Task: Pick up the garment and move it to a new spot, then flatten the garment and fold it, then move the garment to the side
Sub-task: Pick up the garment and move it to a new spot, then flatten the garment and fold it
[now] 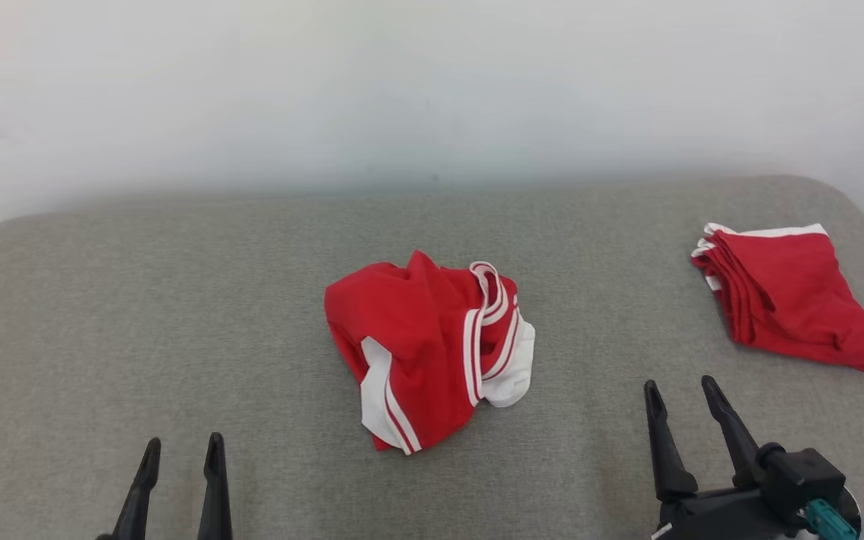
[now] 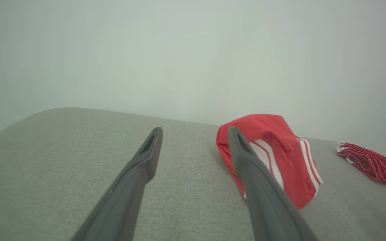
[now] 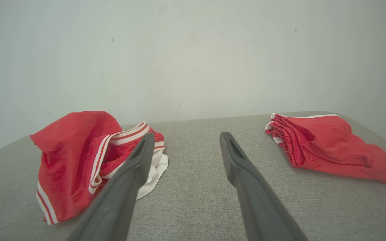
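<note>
My left gripper (image 1: 184,440) is released, its two fingers spread with nothing between them, above the grey fabric-covered table (image 1: 139,300). My right gripper (image 1: 679,382) is likewise released and empty. The crumpled red garment (image 1: 417,337), with white stripes and a white panel, lies in a heap ahead of both: to the right of my left gripper, to the left of my right gripper, touching neither. A folded red garment (image 1: 784,300) lies ahead and right of my right gripper, near the table's far corner.
</note>
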Controlling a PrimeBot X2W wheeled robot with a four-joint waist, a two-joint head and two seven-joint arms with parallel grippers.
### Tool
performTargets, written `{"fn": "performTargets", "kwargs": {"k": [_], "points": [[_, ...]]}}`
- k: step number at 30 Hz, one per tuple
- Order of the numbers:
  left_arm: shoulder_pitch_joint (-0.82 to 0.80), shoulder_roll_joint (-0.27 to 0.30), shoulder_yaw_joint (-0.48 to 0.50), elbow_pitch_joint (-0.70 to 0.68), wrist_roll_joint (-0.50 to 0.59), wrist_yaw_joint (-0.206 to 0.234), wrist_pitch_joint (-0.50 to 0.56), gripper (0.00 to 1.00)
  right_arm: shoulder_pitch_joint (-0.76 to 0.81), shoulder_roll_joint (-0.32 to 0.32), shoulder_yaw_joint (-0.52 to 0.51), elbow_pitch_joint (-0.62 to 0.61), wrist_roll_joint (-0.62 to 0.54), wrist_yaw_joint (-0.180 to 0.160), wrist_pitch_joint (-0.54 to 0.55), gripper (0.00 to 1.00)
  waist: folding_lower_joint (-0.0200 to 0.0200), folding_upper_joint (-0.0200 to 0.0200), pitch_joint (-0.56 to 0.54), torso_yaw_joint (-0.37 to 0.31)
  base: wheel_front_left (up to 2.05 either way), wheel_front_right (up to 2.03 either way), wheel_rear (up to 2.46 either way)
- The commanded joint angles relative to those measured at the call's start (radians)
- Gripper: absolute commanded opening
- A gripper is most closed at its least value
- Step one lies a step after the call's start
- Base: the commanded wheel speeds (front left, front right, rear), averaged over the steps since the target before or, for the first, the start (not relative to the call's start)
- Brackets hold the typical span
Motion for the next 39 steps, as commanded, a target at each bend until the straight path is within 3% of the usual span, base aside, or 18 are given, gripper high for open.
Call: {"fn": "performTargets", "kwargs": {"k": [1,12,39], "points": [[0.012,0.001,0.005,-0.003,0.012,-0.004,-0.003,1.00,0.014,0.000,-0.001,0.005,-0.010,-0.002,-0.006,1.00,0.0001,0.0000,-0.017,0.024,0.00,0.00,0.00],[0.102,0.007,0.062,0.020,0.032,-0.018,-0.003,1.00,0.030,0.000,-0.023,0.085,-0.038,-0.002,-0.018,1.00,0.0001,0.0000,-0.025,0.039,0.00,0.00,0.00],[0.088,-0.019,0.049,0.023,0.036,-0.032,-0.003,1.00,0.005,0.000,0.002,0.106,-0.022,-0.002,-0.007,1.00,0.0001,0.0000,-0.007,0.019,0.00,0.00,0.00]]}}
